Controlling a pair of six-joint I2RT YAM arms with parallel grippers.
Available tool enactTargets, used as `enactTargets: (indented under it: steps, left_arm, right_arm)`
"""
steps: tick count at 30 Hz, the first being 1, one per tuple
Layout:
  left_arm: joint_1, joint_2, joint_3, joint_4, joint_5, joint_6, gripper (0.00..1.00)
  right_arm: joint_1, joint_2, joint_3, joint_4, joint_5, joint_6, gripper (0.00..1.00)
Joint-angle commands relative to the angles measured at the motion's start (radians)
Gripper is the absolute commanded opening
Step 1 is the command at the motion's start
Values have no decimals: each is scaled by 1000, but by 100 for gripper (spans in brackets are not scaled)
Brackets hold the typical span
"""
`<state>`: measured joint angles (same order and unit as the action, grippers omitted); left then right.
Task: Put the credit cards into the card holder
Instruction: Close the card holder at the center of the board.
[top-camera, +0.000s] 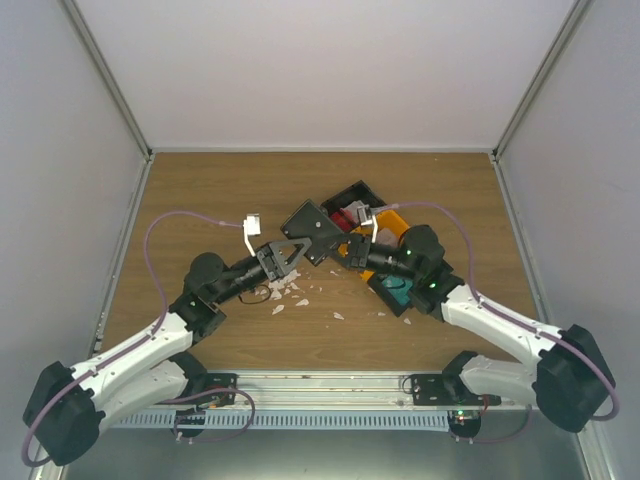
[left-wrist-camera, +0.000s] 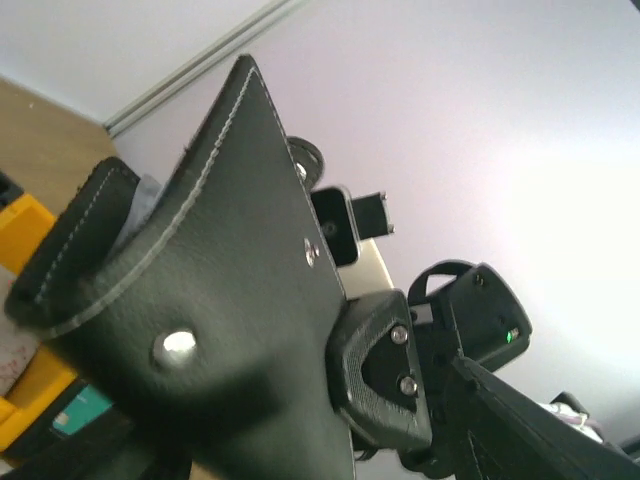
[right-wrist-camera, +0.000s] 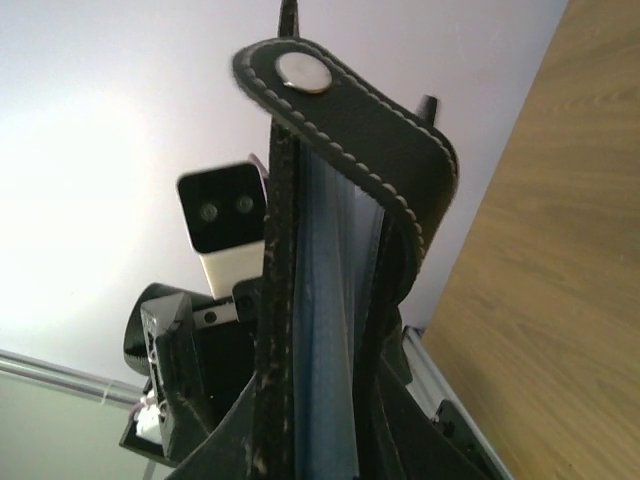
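Observation:
The black card holder (top-camera: 312, 230) is held off the table between the two arms, near the middle. My right gripper (top-camera: 346, 251) is shut on its lower edge. In the right wrist view the card holder (right-wrist-camera: 340, 150) stands edge-on and slightly parted, with its pale blue pockets showing. My left gripper (top-camera: 296, 249) is open at the holder's left side. One of its fingers (left-wrist-camera: 385, 370) rests beside the leather cover (left-wrist-camera: 220, 280); the other is hidden behind it. A pink-red credit card (top-camera: 345, 217) lies in the black tray. A teal card (top-camera: 398, 292) lies in a tray under the right arm.
A black tray (top-camera: 352, 192) and an orange tray (top-camera: 392, 213) sit behind the right arm. White torn scraps (top-camera: 300, 290) are scattered on the wooden table in front of the left gripper. White walls close in the table on three sides.

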<state>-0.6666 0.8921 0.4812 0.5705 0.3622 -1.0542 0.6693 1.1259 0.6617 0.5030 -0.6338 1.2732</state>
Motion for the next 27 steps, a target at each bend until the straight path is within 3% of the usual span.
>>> enactTargets:
  steps: [1, 5, 8, 9, 11, 12, 13, 16, 20, 27]
  left_arm:
    - [-5, 4, -25, 91, -73, -24, 63]
    - [-3, 6, -44, 85, -94, -14, 41]
    - [-2, -12, -46, 32, -130, 37, 21]
    - [-2, -21, -48, 3, -143, 58, 14]
    - [0, -26, -54, -56, -152, 94, 1]
    - [10, -18, -45, -102, -133, 117, 0]
    - [22, 1, -32, -155, -92, 143, 0]
    - [35, 70, -26, -271, -10, 218, 0]
    - [42, 178, -68, -262, 85, 255, 0]
    - [38, 471, 14, -174, 374, 317, 0]
  right_arm:
    - [47, 42, -71, 241, 4, 113, 1]
    - [61, 82, -101, 310, -1, 129, 0]
    - [60, 64, -130, 241, 22, 86, 3]
    - [59, 48, -129, 179, 34, 53, 9]
    - [56, 5, -108, -10, 112, -56, 38]
    - [53, -15, -88, -138, 160, -134, 51]
    - [49, -34, -68, -252, 212, -203, 59]
    - [37, -85, -45, -480, 319, -363, 72]
    - [34, -142, -45, -702, 449, -456, 77]
    - [32, -93, 39, -896, 535, -538, 74]
